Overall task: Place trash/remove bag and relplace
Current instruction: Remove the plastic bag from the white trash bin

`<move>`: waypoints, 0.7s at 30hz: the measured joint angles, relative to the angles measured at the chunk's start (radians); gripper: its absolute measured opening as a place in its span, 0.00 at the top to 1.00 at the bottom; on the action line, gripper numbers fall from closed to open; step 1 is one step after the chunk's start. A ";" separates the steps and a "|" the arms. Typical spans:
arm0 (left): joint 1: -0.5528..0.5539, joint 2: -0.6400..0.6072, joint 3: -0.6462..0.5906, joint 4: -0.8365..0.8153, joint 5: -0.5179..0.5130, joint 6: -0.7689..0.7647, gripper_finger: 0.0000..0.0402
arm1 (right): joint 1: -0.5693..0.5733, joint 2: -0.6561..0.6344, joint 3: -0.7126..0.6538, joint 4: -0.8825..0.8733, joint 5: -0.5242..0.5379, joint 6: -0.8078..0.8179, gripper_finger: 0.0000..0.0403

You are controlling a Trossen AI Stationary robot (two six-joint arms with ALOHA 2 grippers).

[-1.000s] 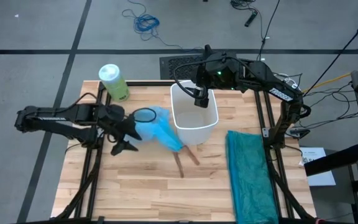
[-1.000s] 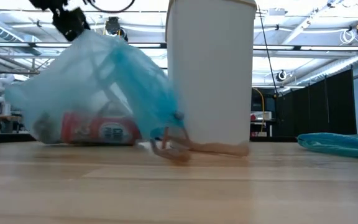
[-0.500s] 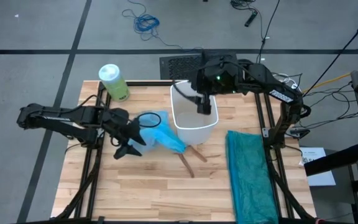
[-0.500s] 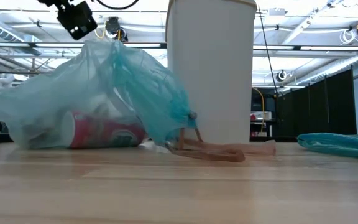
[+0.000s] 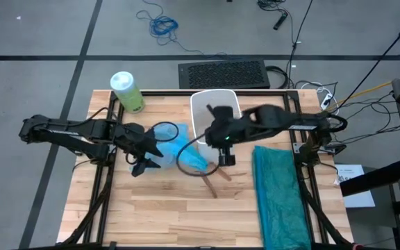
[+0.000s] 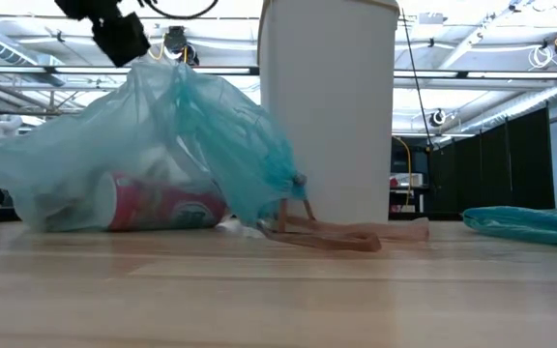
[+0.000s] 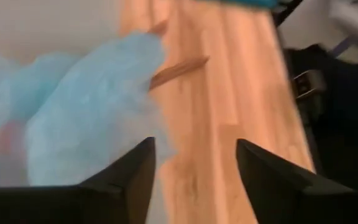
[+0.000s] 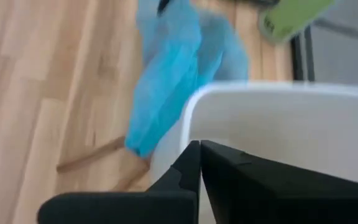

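The light blue bag (image 5: 176, 147) lies slumped on its side on the wooden bench (image 5: 165, 215), just left of the white wastebasket (image 5: 212, 111) and touching its base in the low view. Through the thin plastic a red container (image 6: 158, 205) shows, lying on its side. Thin brown strips (image 5: 212, 177) lie on the bench in front of the wastebasket. The left gripper (image 5: 144, 157) hovers at the bag's left edge, jaws spread and holding nothing. The right gripper (image 5: 226, 154) hovers high over the front of the wastebasket, jaws pressed together; whether they pinch anything is hard to judge from here. A green bottle (image 5: 127, 91) stands at the back left, and a teal bag (image 5: 280, 194) lies flat on the right.
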 joint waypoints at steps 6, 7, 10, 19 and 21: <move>-0.003 0.057 0.000 -0.053 -0.077 -0.005 0.78 | 0.046 -0.058 -0.274 0.204 0.020 0.044 1.00; -0.003 0.065 -0.001 -0.055 -0.100 -0.005 0.84 | 0.056 -0.074 -0.325 0.257 0.013 0.046 1.00; -0.003 0.070 -0.001 -0.057 -0.144 0.001 0.97 | 0.090 -0.133 -0.496 0.435 -0.010 0.065 1.00; -0.003 0.007 -0.001 -0.009 -0.205 0.020 1.00 | 0.096 -0.257 -0.768 0.602 0.125 0.083 1.00; -0.003 -0.006 0.000 0.037 -0.206 0.021 1.00 | 0.073 -0.270 -0.772 0.607 0.138 0.077 1.00</move>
